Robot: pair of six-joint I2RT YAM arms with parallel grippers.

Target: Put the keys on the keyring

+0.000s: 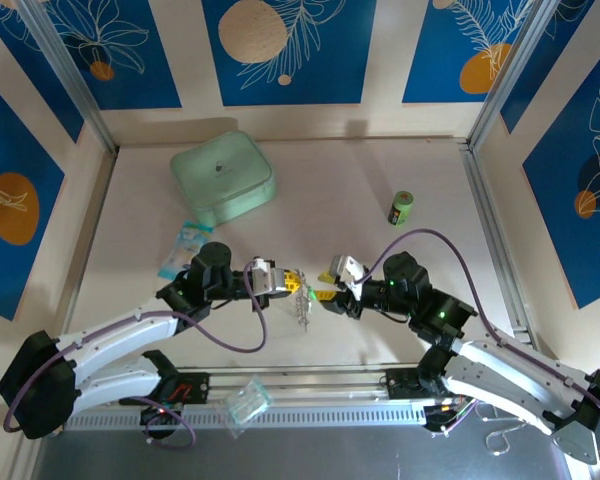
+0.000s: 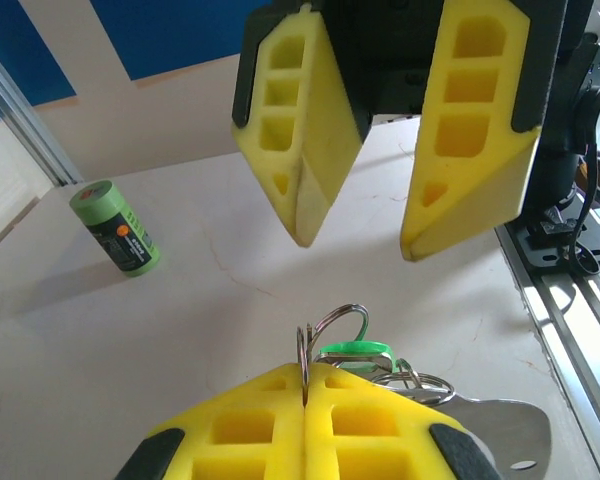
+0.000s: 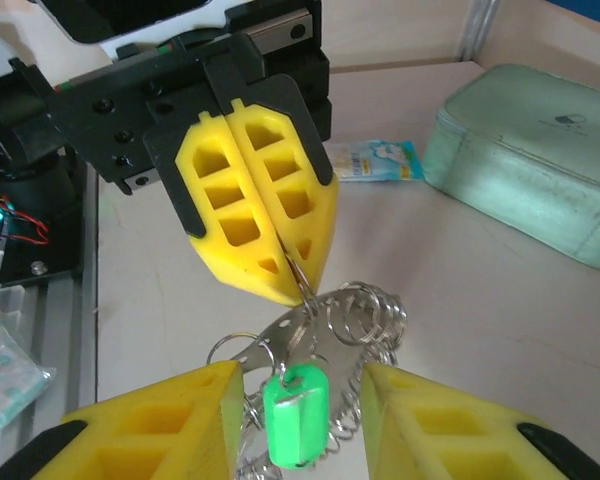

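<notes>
Tabletop (image 1: 360, 180), pale and faintly veined, spreads between aluminium posts (image 1: 70, 75) and walls of blue panels (image 1: 290, 45) drawn with white leaves and orange discs. Toward the far left we see a mint-green rounded square box (image 1: 222, 178). Nearer lies a small blue-and-white packet (image 1: 183, 249), and far right stands a green cylindrical can (image 1: 402, 208). A clear plastic bag (image 1: 248, 402) rests on the metal rail at the near edge.

Over the middle of the table the two arms meet tip to tip. We find the left gripper (image 3: 298, 285) pressed closed, its yellow foam fingers pinching a loop of the silvery wire keyring (image 3: 365, 320), which hangs well above the surface. The right gripper (image 2: 355, 245) faces it with fingers spread apart. Between them sits the small key with a green plastic head (image 3: 295, 415); whether it touches either pad we cannot tell. A pale silver key (image 2: 505, 435) lies among the same loops.
</notes>
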